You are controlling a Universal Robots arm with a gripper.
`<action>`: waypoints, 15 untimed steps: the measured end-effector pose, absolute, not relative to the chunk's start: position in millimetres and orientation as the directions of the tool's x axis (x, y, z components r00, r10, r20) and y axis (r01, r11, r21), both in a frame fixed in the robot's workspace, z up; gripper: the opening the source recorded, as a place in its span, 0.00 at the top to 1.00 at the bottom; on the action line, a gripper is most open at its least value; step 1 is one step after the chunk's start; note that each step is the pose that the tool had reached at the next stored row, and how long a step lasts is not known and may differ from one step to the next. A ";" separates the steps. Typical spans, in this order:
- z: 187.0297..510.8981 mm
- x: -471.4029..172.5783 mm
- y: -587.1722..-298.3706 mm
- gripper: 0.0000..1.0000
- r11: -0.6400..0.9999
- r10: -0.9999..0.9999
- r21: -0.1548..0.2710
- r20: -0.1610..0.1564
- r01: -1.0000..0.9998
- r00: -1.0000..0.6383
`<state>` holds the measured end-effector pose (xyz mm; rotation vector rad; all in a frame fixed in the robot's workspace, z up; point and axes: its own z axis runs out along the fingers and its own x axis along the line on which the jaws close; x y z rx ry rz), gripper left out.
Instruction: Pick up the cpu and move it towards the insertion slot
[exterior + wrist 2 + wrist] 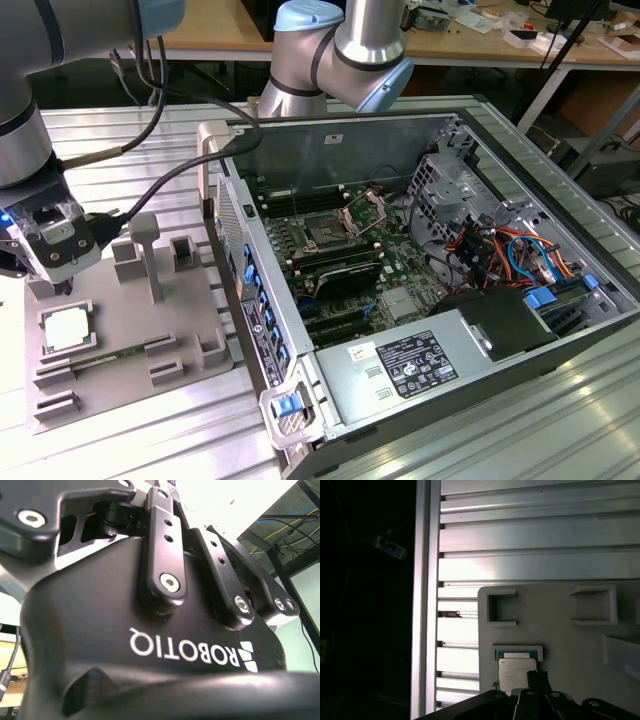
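Hovering empty over the grey tray [150, 335], my gripper [63, 283] has its jaws shut. The cpu [68, 328] lies flat just below it, the insertion slot [325, 235] far to the exterior view's right.

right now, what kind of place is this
Probably a robotics lab bench: a robot arm at a slatted metal table, an open computer case with its motherboard exposed, and a grey tray holding the cpu. Wooden desks stand behind.

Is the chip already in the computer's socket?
No: the cpu lies on the grey tray, outside the computer case.
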<state>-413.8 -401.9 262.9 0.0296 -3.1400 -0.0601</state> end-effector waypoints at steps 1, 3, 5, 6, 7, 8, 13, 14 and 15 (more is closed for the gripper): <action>262.7 -413.9 -402.4 0.89 0.999 -0.019 0.038 0.001 -0.019 -1.000; 262.2 -414.2 -403.2 0.89 0.999 -0.019 0.038 0.001 -0.019 -1.000; 261.8 -414.3 -403.4 0.89 0.999 -0.019 0.038 0.000 -0.019 -1.000; 261.6 -414.4 -403.6 0.89 0.999 -0.019 0.038 0.000 -0.019 -1.000; 261.2 -414.4 -403.8 0.89 0.999 -0.019 0.038 0.000 -0.019 -1.000; 260.8 -414.5 -403.9 0.89 0.999 -0.019 0.038 0.000 -0.019 -1.000; 260.1 -414.6 -404.3 0.89 0.999 -0.019 0.038 0.001 -0.019 -1.000; 260.0 -414.7 -404.4 0.89 0.999 -0.019 0.038 0.001 -0.019 -1.000; 259.9 -414.7 -404.4 0.89 0.999 -0.019 0.038 0.001 -0.019 -1.000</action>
